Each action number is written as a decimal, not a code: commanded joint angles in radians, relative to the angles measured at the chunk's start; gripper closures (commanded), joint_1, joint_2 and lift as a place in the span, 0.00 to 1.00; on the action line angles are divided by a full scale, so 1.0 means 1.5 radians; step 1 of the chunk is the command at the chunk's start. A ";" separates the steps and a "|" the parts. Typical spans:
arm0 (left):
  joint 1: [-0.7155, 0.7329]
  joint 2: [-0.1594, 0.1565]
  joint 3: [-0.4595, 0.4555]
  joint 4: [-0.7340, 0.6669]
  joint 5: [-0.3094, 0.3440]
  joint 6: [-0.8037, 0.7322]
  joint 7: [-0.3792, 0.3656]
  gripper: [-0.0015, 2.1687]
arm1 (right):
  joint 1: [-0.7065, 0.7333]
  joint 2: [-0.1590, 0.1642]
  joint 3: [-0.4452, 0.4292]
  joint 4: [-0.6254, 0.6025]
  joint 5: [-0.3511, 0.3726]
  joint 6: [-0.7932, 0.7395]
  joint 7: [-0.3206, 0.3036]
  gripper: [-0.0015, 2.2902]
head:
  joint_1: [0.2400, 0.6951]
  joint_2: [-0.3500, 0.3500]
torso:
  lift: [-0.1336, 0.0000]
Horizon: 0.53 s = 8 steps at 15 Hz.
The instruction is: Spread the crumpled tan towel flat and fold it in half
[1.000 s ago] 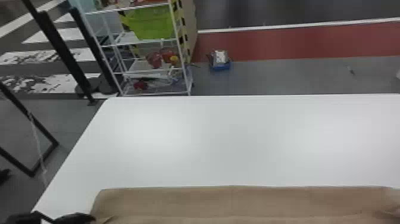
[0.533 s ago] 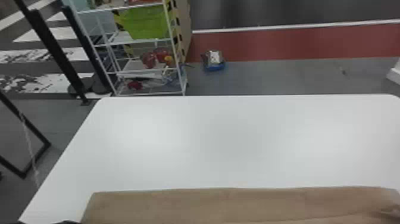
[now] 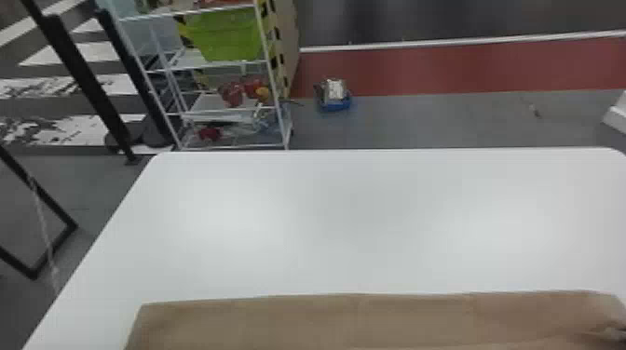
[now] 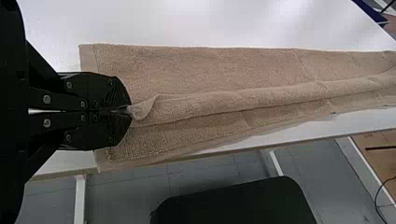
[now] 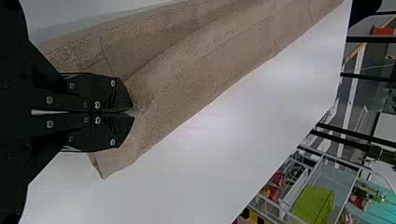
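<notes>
the tan towel (image 3: pixel 302 323) lay stretched out in a long strip on the white table (image 3: pixel 349 223), across the bottom of the head view. it was not flat all over: a raised fold ran lengthwise along it, with cloth spread on both sides of that ridge, and one corner reached the table's edge beside the left gripper (image 4: pixel 130 111). that gripper's two black fingers were together, clamped on the end of the raised fold. at the towel's other end the right gripper (image 3: pixel 621 331) was closed as well, a pinch of cloth between its fingertips, and a corner of the towel poked out just beside its fingers (image 5: pixel 114 133).

past the far side of the table stood a white wire rack (image 3: pixel 275 104) with a green bin (image 3: pixel 226 35) on one of its shelves. a small blue-bottomed item (image 3: pixel 334 95) sat on the grey floor (image 3: pixel 433 121) near the rack.
</notes>
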<state>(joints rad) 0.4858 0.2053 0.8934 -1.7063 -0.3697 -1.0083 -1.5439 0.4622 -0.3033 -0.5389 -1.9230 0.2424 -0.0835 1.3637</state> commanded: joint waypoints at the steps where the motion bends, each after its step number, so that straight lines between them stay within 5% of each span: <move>1: 0.003 0.000 0.005 -0.008 0.017 -0.007 -0.013 0.57 | 0.000 0.002 0.000 0.003 0.000 0.000 0.002 0.61 | 1.00 0.73 | 0.08; 8: 0.017 -0.013 0.012 -0.067 0.028 -0.020 -0.025 0.66 | -0.014 0.008 -0.018 -0.009 -0.010 0.010 0.002 0.61 | 1.00 0.70 | 0.08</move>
<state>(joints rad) 0.5046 0.1928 0.9017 -1.7829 -0.3344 -1.0389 -1.5693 0.4472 -0.2927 -0.5518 -1.9280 0.2317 -0.0764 1.3637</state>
